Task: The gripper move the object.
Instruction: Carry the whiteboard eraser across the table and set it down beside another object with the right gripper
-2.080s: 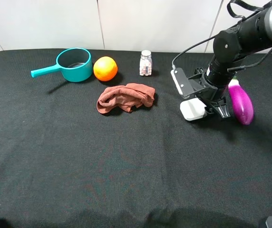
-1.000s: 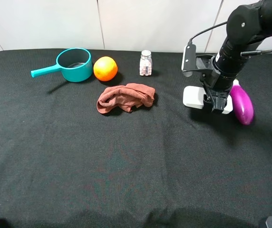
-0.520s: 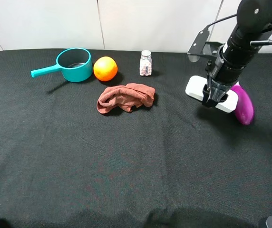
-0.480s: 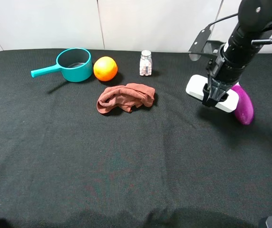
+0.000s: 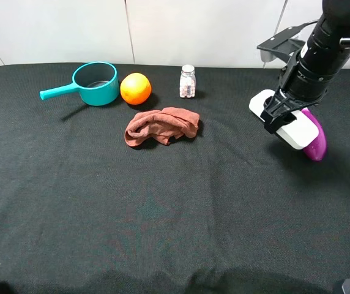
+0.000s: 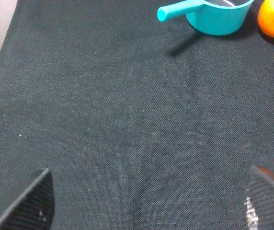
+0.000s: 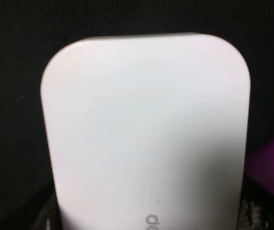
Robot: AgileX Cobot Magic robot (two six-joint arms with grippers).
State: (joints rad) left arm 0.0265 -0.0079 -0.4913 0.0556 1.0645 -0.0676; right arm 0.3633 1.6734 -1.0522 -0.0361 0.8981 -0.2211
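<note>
My right gripper is shut on a white flat box with rounded corners and holds it tilted above the black cloth, over the near end of a purple eggplant. In the right wrist view the white box fills most of the frame, with the eggplant at one edge. My left gripper is open and empty over bare black cloth; only its fingertips show.
A teal saucepan, an orange and a small pill bottle stand along the back of the table. A crumpled brown cloth lies in front of them. The saucepan also shows in the left wrist view.
My right arm has turned and carried the white box up and to the right, from beside the eggplant to partly over it. The other objects have not moved.
</note>
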